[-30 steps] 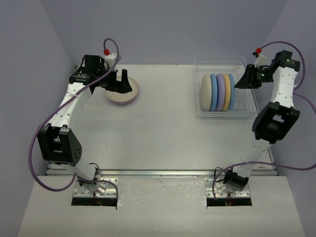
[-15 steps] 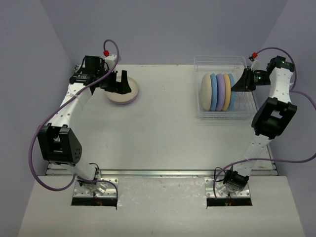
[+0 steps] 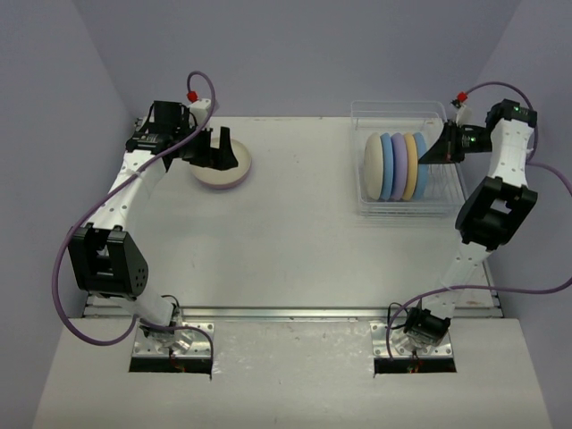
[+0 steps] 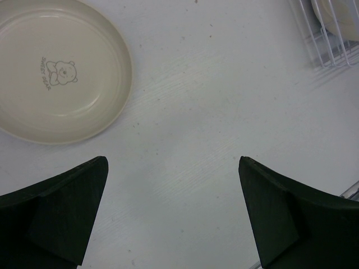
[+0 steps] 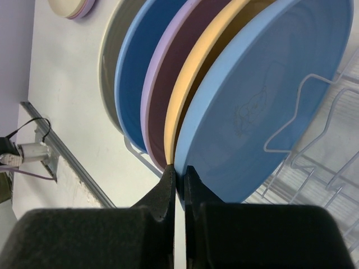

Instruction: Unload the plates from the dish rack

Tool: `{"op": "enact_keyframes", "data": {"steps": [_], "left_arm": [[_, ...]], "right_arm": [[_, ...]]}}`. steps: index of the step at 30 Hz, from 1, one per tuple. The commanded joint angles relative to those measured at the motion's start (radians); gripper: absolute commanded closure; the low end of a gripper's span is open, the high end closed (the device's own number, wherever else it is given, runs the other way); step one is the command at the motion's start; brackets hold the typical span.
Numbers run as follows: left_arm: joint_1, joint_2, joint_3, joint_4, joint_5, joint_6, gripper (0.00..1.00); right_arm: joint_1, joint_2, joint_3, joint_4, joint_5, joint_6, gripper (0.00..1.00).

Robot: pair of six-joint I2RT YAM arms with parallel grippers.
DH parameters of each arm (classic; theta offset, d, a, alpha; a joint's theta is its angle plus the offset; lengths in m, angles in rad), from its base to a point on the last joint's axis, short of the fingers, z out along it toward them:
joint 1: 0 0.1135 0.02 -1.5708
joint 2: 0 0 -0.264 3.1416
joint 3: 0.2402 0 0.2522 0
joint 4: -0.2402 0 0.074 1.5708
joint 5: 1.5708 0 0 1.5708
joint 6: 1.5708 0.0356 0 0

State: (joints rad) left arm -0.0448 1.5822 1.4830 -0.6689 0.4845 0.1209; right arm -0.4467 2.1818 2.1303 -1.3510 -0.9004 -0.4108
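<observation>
The left gripper [image 3: 217, 148] hangs spread and empty beside two stacked plates [image 3: 221, 170], cream on top, on the surface [image 3: 295, 232]. Five plates [image 3: 393, 167] stand upright in the dish rack [image 3: 398, 107]: cream, blue, lavender, yellow, blue. The right gripper [image 3: 441, 146], pressed together, has moved in to the end blue plate [image 5: 269, 84], so the next unloading looks near

Robotics lab enclosure, plain lavender walls [image 3: 295, 54], white table [image 3: 295, 250], bolted-down arm bases [image 3: 174, 340] (purple cabling [image 3: 56, 277])
</observation>
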Motion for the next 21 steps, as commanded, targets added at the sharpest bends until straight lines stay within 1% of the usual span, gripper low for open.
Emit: {"op": "enact_keyframes", "data": {"steps": [1, 6, 11, 14, 18, 21], "left_arm": [[0.002, 0.004, 0.023, 0.051, 0.022, -0.016, 0.00], [0.002, 0.005, 0.038, 0.050, -0.005, -0.024, 0.00], [0.002, -0.002, 0.049, 0.053, -0.021, -0.034, 0.00], [0.002, -0.015, 0.052, 0.067, -0.031, -0.060, 0.00], [0.002, -0.021, 0.071, 0.082, -0.084, -0.111, 0.00], [0.002, -0.036, 0.073, 0.092, -0.111, -0.147, 0.00]], "right_arm": [[-0.040, -0.024, 0.079, -0.066, -0.061, -0.074, 1.00], [-0.067, -0.014, 0.130, -0.110, -0.164, -0.067, 1.00], [-0.066, -0.062, 0.139, -0.103, -0.221, -0.038, 1.00], [-0.064, -0.127, 0.129, -0.065, -0.208, -0.032, 1.00], [-0.063, -0.251, 0.094, 0.028, -0.132, -0.034, 1.00], [-0.058, -0.313, 0.094, 0.079, -0.076, -0.037, 1.00]]}}
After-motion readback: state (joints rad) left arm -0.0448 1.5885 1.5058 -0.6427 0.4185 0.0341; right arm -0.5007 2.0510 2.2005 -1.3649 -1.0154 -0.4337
